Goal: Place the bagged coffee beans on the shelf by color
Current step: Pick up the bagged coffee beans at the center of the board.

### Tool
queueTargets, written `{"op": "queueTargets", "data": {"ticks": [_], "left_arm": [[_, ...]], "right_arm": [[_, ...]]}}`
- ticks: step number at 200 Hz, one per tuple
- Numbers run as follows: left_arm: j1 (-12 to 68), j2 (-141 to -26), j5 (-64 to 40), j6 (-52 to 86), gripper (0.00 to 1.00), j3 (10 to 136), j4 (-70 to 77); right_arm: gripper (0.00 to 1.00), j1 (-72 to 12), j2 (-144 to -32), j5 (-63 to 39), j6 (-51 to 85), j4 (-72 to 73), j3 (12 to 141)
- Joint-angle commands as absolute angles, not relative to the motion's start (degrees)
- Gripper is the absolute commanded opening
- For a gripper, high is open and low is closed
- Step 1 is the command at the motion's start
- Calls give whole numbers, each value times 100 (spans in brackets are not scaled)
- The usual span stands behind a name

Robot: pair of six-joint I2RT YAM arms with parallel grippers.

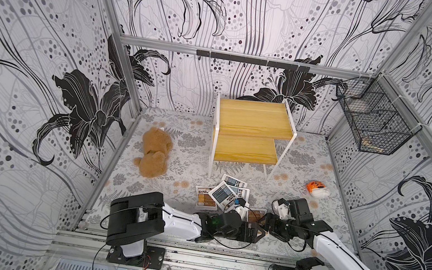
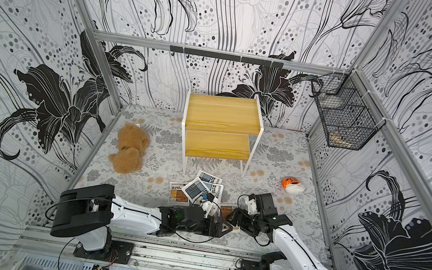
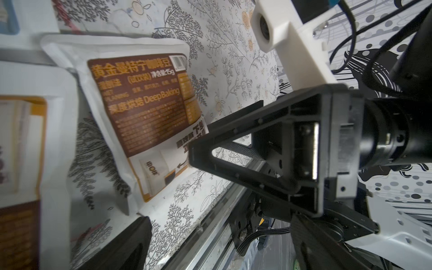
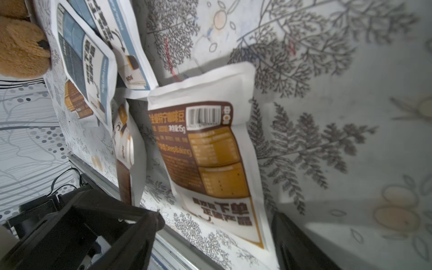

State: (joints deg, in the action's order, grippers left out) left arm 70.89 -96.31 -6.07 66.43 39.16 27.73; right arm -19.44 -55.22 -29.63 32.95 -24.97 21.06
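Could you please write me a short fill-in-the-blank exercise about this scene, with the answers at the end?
1. The shelf has ____ yellow boards.
2. The coffee bags lie in ____ of the shelf.
3. The plush bear is ____ in colour.
Answers: two; front; brown.

Left wrist view, brown-panel pouch (image 3: 145, 109): "黄金曼特宁咖啡豆", "净含量15g", "深度烘焙 Deep Baking". Small print is illegible.
Right wrist view, brown-panel pouch (image 4: 210, 163): barcode, "15g", large "下单".
Grey-blue pouch (image 4: 86, 67): "下单". Side-strip lettering is too blurred to read.
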Motion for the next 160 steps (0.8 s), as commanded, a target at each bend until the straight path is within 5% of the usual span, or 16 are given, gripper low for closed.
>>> {"op": "queueTargets", "data": {"ticks": [1, 52, 160], "left_arm": [[7099, -9839, -754, 6577, 97, 4078, 3078], [7079, -10001, -883, 6609, 97, 4040, 3349], [7047, -9718, -900, 6603, 97, 3835, 3441]], "right_arm": [[77, -1982, -5492, -3138, 3397, -2277, 1949], [60, -1984, -5225, -3257, 3682, -1902, 1694], [0, -1986, -4713, -2985, 3859, -2050, 1642]]}}
